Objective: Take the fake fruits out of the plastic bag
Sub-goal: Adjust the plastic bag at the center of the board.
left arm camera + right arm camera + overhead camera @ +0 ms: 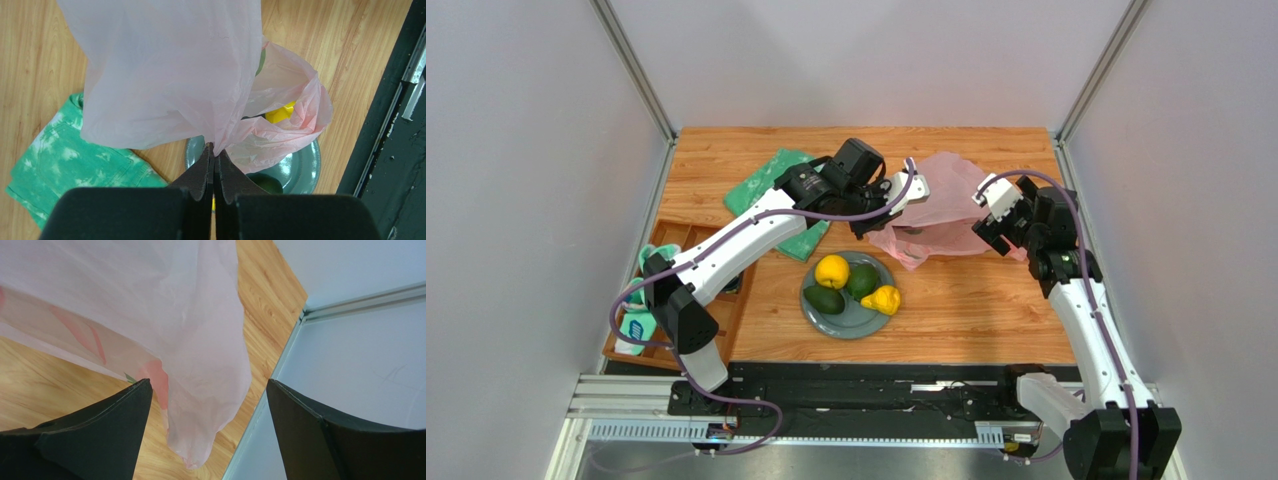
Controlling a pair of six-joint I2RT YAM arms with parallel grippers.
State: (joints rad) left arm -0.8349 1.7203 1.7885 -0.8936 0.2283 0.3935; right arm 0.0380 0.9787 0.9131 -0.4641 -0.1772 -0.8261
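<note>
The thin pink plastic bag hangs lifted over the table's back middle. My left gripper is shut on its left edge, and in the left wrist view the film is pinched at the closed fingertips. My right gripper stands open at the bag's right side; a loose corner of the bag hangs between its spread jaws, ungripped. Below the bag a grey plate holds fake fruits: a yellow-orange citrus, two dark green avocados and a yellow lumpy fruit.
A flat green patterned cloth lies at the back left under the left arm. A wooden tray with small items sits along the left edge. Grey walls close in both sides and the back. A black rail runs along the near edge.
</note>
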